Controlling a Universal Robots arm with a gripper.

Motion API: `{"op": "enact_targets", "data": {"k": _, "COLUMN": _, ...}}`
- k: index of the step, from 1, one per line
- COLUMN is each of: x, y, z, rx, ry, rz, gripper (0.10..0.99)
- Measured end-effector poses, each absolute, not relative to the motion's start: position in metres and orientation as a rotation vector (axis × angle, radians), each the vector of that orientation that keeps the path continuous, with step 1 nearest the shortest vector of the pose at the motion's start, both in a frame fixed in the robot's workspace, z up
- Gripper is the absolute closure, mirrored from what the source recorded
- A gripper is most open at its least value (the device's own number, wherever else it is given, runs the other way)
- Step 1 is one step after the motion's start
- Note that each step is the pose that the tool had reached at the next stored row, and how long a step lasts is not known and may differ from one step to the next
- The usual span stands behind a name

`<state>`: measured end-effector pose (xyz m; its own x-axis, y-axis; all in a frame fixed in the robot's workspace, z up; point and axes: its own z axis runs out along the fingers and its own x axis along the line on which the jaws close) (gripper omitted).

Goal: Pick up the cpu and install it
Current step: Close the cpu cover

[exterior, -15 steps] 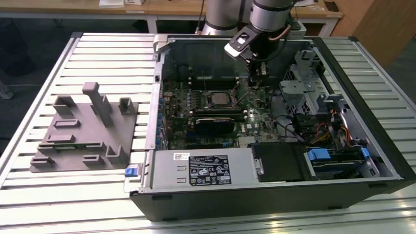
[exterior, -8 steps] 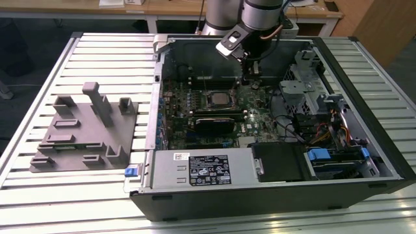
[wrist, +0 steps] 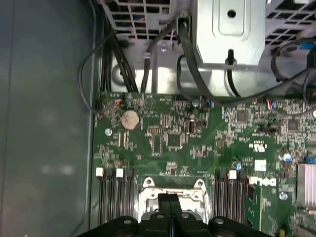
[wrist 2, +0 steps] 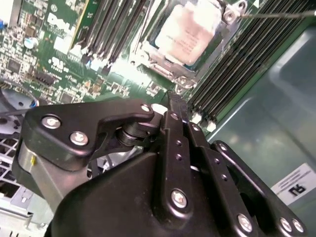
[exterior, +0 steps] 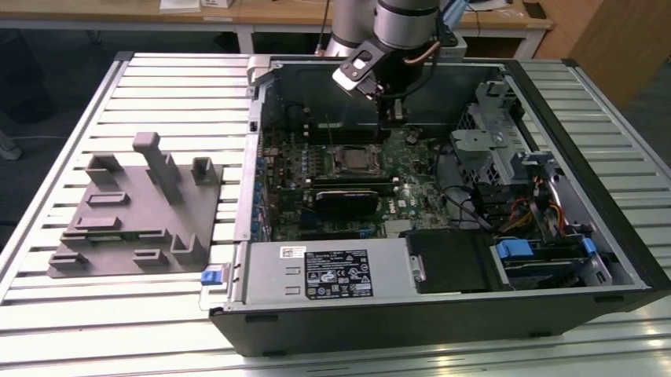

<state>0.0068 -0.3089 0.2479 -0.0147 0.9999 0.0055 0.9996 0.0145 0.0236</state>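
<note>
The cpu [wrist 2: 190, 29] lies in the socket [wrist 2: 165, 61], its pale top plain in the second wrist view. In the first wrist view the gripper [wrist: 170, 198] covers the socket's middle. Its fingers are pressed together, empty. Seating probably wants light, square, vertical contact.
</note>
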Motion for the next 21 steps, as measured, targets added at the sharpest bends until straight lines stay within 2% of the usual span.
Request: {"op": "enact_targets", "data": {"k": 21, "x": -0.041, "y": -0.309, "z": 0.234, "rx": 2.196, "ry": 2.229, "rz": 0.033, "gripper": 0.98}}
